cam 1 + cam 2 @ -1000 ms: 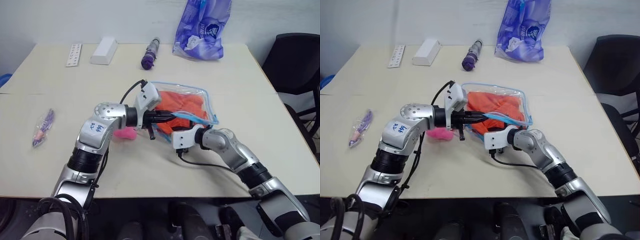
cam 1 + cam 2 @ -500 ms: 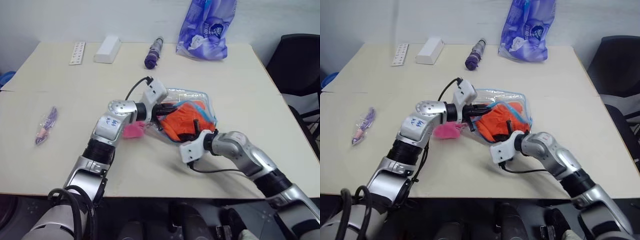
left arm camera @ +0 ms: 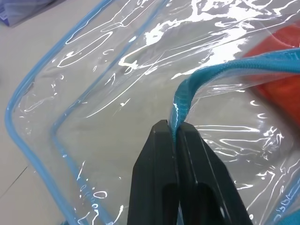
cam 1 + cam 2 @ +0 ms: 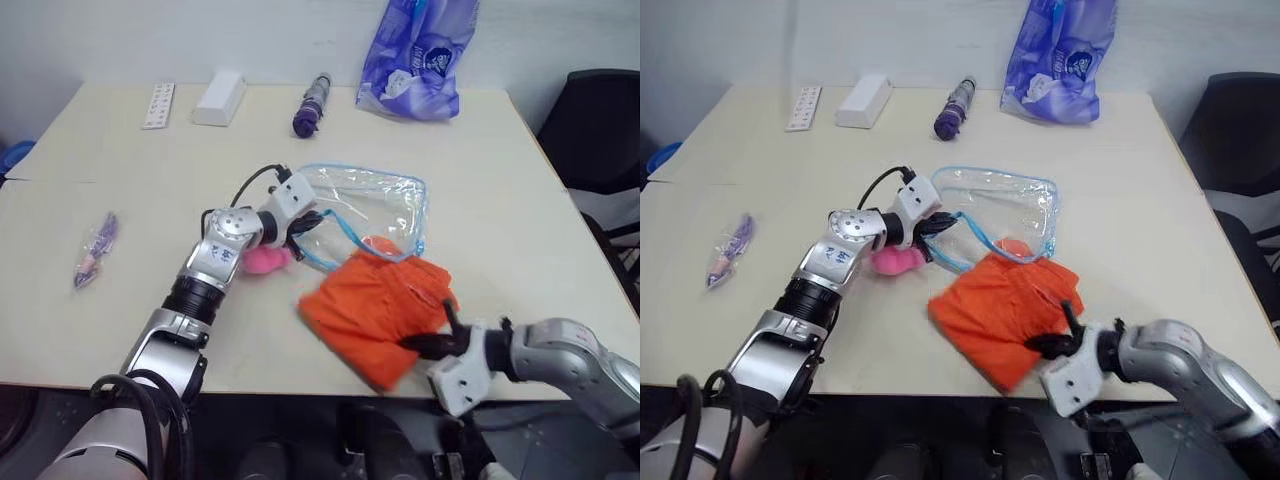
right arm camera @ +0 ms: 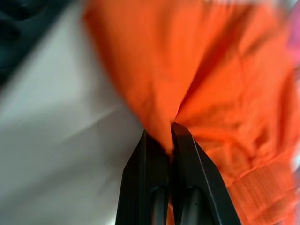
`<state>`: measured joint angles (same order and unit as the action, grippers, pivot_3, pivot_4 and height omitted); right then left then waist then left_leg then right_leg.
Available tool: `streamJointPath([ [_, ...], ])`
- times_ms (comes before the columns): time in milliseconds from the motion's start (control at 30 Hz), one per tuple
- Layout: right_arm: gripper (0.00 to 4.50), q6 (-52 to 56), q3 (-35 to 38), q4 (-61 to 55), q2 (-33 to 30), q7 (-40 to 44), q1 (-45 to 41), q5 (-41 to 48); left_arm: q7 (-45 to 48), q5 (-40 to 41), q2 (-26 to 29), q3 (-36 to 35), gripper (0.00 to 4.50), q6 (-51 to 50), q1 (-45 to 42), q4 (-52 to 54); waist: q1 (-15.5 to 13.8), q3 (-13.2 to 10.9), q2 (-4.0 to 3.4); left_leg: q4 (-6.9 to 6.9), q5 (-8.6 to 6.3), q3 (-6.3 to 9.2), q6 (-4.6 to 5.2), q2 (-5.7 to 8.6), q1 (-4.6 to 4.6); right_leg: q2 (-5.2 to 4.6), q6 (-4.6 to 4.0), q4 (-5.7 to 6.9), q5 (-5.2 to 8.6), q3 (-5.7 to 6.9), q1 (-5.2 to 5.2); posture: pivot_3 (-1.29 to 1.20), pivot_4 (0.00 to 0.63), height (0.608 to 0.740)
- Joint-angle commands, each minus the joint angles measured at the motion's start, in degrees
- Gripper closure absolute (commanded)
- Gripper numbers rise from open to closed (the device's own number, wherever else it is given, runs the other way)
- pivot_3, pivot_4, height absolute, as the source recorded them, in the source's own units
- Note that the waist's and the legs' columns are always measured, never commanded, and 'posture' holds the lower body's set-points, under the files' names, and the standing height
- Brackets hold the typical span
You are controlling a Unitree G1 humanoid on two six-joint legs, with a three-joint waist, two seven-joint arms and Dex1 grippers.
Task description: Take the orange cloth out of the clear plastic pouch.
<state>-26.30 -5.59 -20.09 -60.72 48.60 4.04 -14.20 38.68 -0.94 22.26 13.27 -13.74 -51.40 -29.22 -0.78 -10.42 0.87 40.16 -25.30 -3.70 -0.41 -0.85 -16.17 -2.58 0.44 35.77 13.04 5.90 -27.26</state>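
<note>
A: Where is the orange cloth (image 4: pixel 375 305) right now?

B: Almost all of it lies on the desk (image 4: pixel 520 190), near the front edge, just in front of the clear plastic pouch (image 4: pixel 365 205). One small corner of it sits at the pouch's mouth, under the blue zipper edge.

A: Who has hold of it?

B: The right pincer (image 4: pixel 425 345). In the right wrist view its two black fingers (image 5: pixel 140 183) are pressed together with a fold of orange fabric pinched between them.

A: And the left pincer (image 4: pixel 310 222)?

B: It is clamped on the pouch's blue zipper edge; the left wrist view shows that edge squeezed between the closed fingers (image 3: pixel 150 183). The pouch lies flat and looks nearly empty, with the desk showing through it.

A: What else is near?

B: A pink pompom (image 4: pixel 262 260) beside the left wrist, touching the pouch's corner. Farther back stand a purple-blue plastic bag (image 4: pixel 420 55), a folded purple umbrella (image 4: pixel 308 105), a white box (image 4: pixel 221 98) and a white strip (image 4: pixel 158 106). A small wrapped item (image 4: pixel 95 250) lies well apart on the left.
</note>
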Motion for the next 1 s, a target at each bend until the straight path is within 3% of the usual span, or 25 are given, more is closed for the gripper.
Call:
streamJointPath([
  [33,4.44,-0.60,11.59,-1.61,-1.61,-1.12,8.21,1.34,1.68,-1.12,3.74,-1.57,4.50,1.25,0.90,3.71,-0.01,-0.01,0.01,-0.01,0.00,0.00,0.00,-0.02,0.07,0.03,0.00,0.00,0.00,-0.04,0.07,0.00,0.150,0.740],
  [133,4.44,-1.26,21.59,0.55,-0.55,-0.88,17.07,2.51,4.50,-1.06,7.34,-1.85,4.50,1.01,3.69,7.56,-0.30,0.00,0.01,-0.07,0.00,0.00,-0.01,-0.05,0.12,0.05,0.00,-0.13,0.00,-0.04,0.09,0.00,0.150,0.740],
  [267,4.44,4.85,28.22,6.07,3.17,-3.90,16.47,7.04,15.53,4.48,12.27,-1.53,4.50,-2.61,10.92,19.58,-0.10,0.00,0.01,-0.09,0.00,0.01,-0.01,-0.06,0.15,0.08,0.00,-0.19,0.00,-0.14,0.10,0.00,0.150,0.740],
  [400,4.44,15.97,24.06,5.46,10.53,-6.99,7.22,13.07,19.91,5.60,16.20,-0.62,4.50,-6.37,17.44,30.04,0.07,-0.01,-0.02,-0.04,0.01,0.08,-0.07,-0.14,0.15,0.12,-0.09,-0.18,0.06,-0.13,0.08,0.00,0.150,0.740],
  [567,4.44,25.40,16.27,8.25,16.85,-10.67,-4.65,10.15,18.38,4.77,15.80,-0.32,4.50,-11.08,19.15,33.74,0.23,-0.02,-0.06,-0.03,0.03,0.09,-0.08,-0.06,0.15,0.07,-0.10,-0.12,0.06,-0.21,0.04,0.00,0.150,0.740],
  [733,4.44,31.15,14.61,8.91,16.90,-9.26,-8.41,11.53,15.81,5.18,14.58,-1.45,4.50,-16.61,18.10,33.74,-0.12,-0.02,-0.07,-0.05,0.05,0.04,-0.03,-0.03,0.01,0.07,-0.10,0.08,0.06,-0.18,-0.08,0.00,0.150,0.740],
  [867,3.47,45.38,19.46,4.64,17.37,-6.97,-8.55,21.05,13.85,9.63,13.29,-5.48,3.55,-26.93,18.02,35.62,-0.51,-0.02,-0.07,-0.04,0.05,0.08,0.01,-0.03,-0.01,0.04,-0.09,0.09,0.05,-0.14,-0.08,0.00,0.150,0.740],
  [1000,2.01,57.69,27.46,-3.60,15.11,-2.29,-5.76,33.16,11.92,15.76,12.34,-12.12,2.26,-37.18,16.00,37.08,-0.61,-0.02,-0.07,-0.04,0.05,0.20,0.02,-0.05,-0.04,0.05,-0.09,0.09,0.05,-0.11,-0.09,0.00,0.150,0.740],
])
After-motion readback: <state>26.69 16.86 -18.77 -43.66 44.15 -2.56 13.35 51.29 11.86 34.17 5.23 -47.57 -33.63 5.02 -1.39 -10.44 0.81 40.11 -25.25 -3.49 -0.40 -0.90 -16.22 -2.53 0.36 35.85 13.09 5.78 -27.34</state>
